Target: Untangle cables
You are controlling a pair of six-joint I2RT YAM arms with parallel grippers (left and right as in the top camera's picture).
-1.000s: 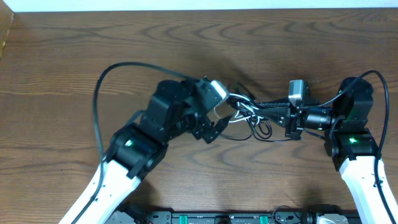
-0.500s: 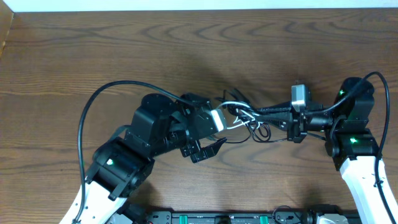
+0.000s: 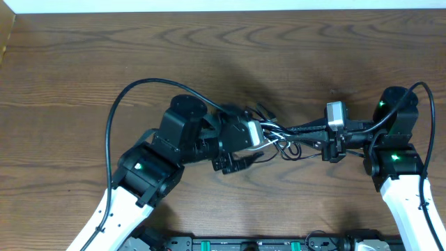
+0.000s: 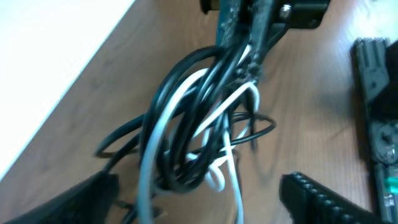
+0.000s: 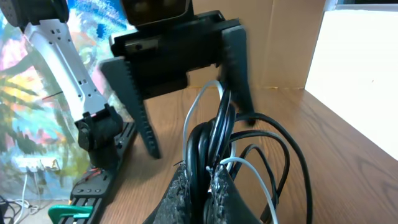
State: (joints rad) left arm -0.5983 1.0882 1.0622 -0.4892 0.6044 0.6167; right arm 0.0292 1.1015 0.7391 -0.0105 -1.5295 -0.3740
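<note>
The cables (image 3: 282,141) are a tangle of black cords and one white cord held above the wooden table, between the two arms. My right gripper (image 3: 296,130) reaches in from the right and is shut on a bunch of black strands (image 5: 208,158), which stand pinched between its rough pads (image 5: 186,196). The white cord (image 5: 249,168) loops just beside them. My left gripper (image 4: 199,202) is open and straddles the hanging bundle (image 4: 186,137). One dark finger (image 4: 81,199) stands on each side without touching it, and the white loops (image 4: 230,162) dangle in between.
The left arm's own thick black cable (image 3: 122,104) arcs over the table on the left. A black rail with green clips (image 3: 237,244) runs along the front edge. The right arm's base (image 3: 394,157) stands at the right. A white wall borders the table's far edge.
The left gripper has swung down and then moved right, so its jaws now surround the tangle. The right gripper keeps its hold and has drifted slightly down.
</note>
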